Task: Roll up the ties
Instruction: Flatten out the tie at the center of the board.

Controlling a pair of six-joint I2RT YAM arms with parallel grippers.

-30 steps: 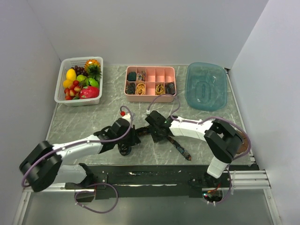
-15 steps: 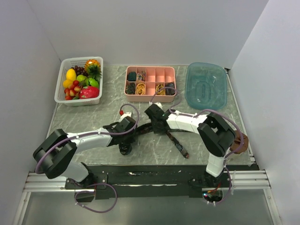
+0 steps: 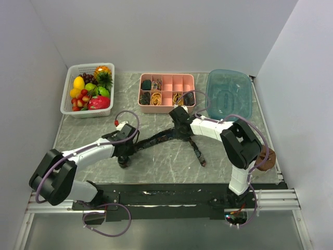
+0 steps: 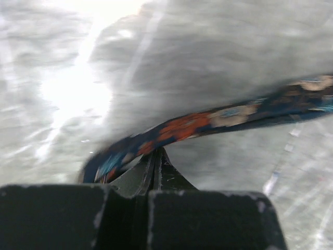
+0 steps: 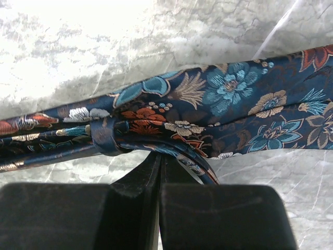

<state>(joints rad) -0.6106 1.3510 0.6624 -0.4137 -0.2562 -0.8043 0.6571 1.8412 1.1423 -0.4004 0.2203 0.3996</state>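
- The tie [image 3: 154,140] lies on the table [image 3: 88,133] in front of the pink tray [image 3: 156,109]. Its long axis slants from well front-left of the tray up to just before the tray's front edge, and a loose tail runs off front-right.
- The left gripper [image 3: 125,154] is pinched together on the narrow end, the end farther from the tray.
- The right gripper [image 3: 179,124] is clamped on a fold of the wider part, close before the tray.
- A roll would likely start at the narrow end and travel along that slant toward the tray, and the left arm is nearer to it.
- Count: one tie laid out, two grippers, four dark bundles [image 3: 146,84] in the tray (perhaps rolled ties, too small to say) and yellow bands [image 3: 156,97] in two compartments.
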